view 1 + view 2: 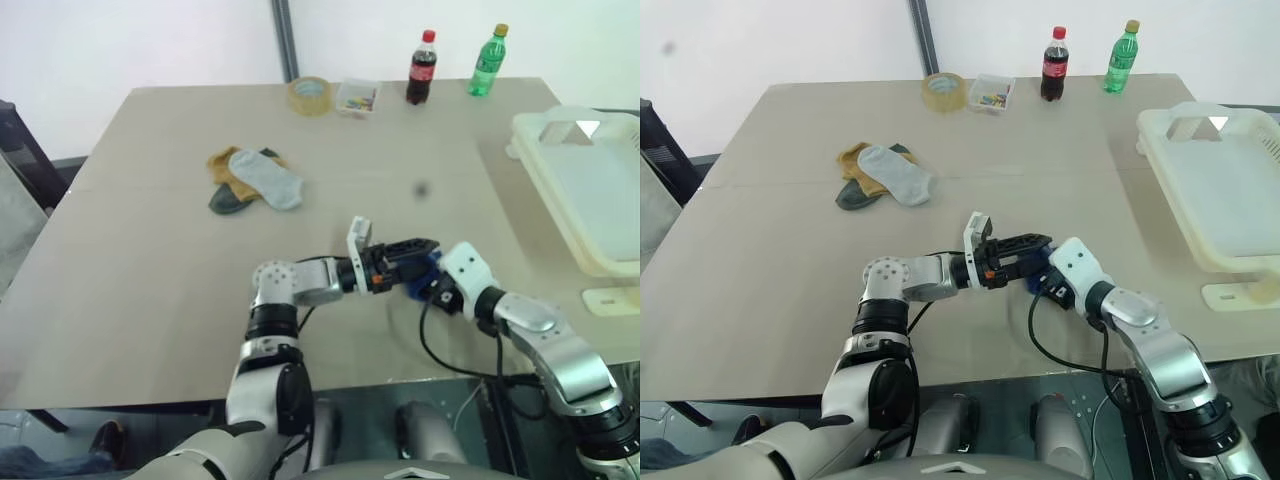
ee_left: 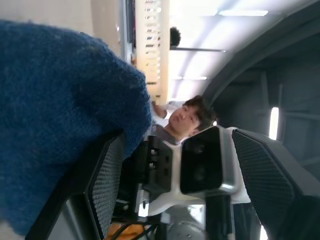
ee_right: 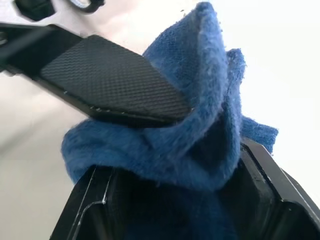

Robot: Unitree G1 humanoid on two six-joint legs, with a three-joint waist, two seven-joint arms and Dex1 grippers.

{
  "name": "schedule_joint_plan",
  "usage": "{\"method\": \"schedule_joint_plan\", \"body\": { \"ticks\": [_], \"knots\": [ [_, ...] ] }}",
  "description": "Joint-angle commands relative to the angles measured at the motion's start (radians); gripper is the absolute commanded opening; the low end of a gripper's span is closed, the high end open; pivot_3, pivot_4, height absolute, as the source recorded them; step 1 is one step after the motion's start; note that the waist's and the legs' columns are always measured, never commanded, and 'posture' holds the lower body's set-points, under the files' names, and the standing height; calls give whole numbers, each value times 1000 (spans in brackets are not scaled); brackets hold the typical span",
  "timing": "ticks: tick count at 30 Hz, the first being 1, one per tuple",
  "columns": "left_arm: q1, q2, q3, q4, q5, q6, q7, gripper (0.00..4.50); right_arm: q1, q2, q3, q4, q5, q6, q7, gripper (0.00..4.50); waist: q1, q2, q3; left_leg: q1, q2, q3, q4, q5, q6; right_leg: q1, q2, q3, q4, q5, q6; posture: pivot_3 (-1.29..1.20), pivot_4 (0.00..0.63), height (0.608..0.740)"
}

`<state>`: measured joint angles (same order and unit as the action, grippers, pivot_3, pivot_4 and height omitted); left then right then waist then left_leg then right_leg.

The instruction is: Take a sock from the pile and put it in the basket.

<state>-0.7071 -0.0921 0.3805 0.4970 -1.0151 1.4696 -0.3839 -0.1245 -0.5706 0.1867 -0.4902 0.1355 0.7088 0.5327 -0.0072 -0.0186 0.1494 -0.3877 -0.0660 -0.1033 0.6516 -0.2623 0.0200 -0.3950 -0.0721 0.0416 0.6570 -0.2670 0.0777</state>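
Observation:
The pile of mustard, light grey and dark green socks lies left of the table's middle. A blue sock hangs bunched above the front of the table, and my right gripper is part open around it. The right wrist view has the blue sock wedged between its fingers. My left gripper points right, open, with one finger pad lying against the sock. In the left wrist view the sock sits beside one of its spread fingers. The cream basket stands at the table's right edge.
At the back edge stand a roll of tape, a small clear box, a cola bottle and a green bottle. A small white piece lies by the basket's near corner. A person is by the table.

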Motion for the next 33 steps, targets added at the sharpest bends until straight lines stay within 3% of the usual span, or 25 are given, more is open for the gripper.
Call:
{"method": "schedule_joint_plan", "body": {
  "ticks": [1, 4, 6, 7, 9, 13, 15, 21, 25, 33],
  "knots": [
    [-20, 6, -15, 41, 19, -29, -38, 3646, -13, -70, -22, -107, 21, 52, 56, 2705, 0, 0, 1, 0, 0, 0, 0, 0, 0, 0, 0, 0, 0, 0, 0, 0, 150, 740],
    [-38, 9, -21, 67, 32, -45, -65, 3693, -9, -215, -27, -149, -35, 27, 109, 3598, 0, 2, 3, -1, -1, 0, 1, 0, 0, 0, 0, 0, 0, 0, 0, 0, 150, 740],
    [-44, 10, -30, 77, 41, -47, -87, 3693, 14, -265, -70, -167, -32, 37, 114, 4443, 2, 1, 3, -2, -1, -1, 1, 0, 0, 0, 0, -2, 0, 0, 0, 0, 150, 740],
    [-46, 11, -37, 79, 45, -46, -100, 3693, 30, -268, -112, -179, -8, 72, 111, 4443, 3, 1, 3, -2, 0, -2, 1, 0, 0, 0, 0, -3, -1, 0, 0, 0, 150, 740],
    [-48, 11, -50, 83, 43, -35, -136, 3693, 54, -154, -303, -223, 139, 237, 86, 4443, 8, 0, 3, -5, 0, -3, 1, 0, 0, -2, 0, -3, -1, 0, 0, 0, 150, 740],
    [-38, 10, -84, 78, 43, -5, -197, 3693, -13, 77, -496, -269, 331, 529, 25, 4443, 16, 1, 4, -8, 0, -5, 2, 0, 0, -5, -1, -3, 0, 0, 0, 0, 150, 740],
    [-29, 7, -111, 61, 44, 13, -227, 3693, -79, 214, -549, -265, 370, 656, -42, 4443, 17, 2, 3, -8, 0, -4, 2, 1, 0, -5, 0, -3, 1, 0, -1, 0, 150, 740],
    [-17, 3, -156, 52, 55, 28, -267, 3693, -139, 442, -636, -196, 358, 776, -182, 4443, 22, 3, 3, -13, -1, -2, 1, 1, -1, -12, -1, 0, 3, 0, -1, 0, 150, 740],
    [-10, 2, -163, 51, 63, 26, -274, 3693, -158, 471, -652, -135, 369, 765, -201, 4443, 19, 4, 2, -13, -1, 1, 1, 1, -1, -15, -1, 2, 5, 0, -1, 0, 150, 740],
    [7, 5, -173, 19, 76, 26, -278, 3693, -184, 401, -586, 8, 337, 767, -240, 4443, 12, 6, 1, -12, -1, 3, 1, 1, -1, -15, 0, 4, 6, 0, -1, 0, 150, 740]
  ]
}}
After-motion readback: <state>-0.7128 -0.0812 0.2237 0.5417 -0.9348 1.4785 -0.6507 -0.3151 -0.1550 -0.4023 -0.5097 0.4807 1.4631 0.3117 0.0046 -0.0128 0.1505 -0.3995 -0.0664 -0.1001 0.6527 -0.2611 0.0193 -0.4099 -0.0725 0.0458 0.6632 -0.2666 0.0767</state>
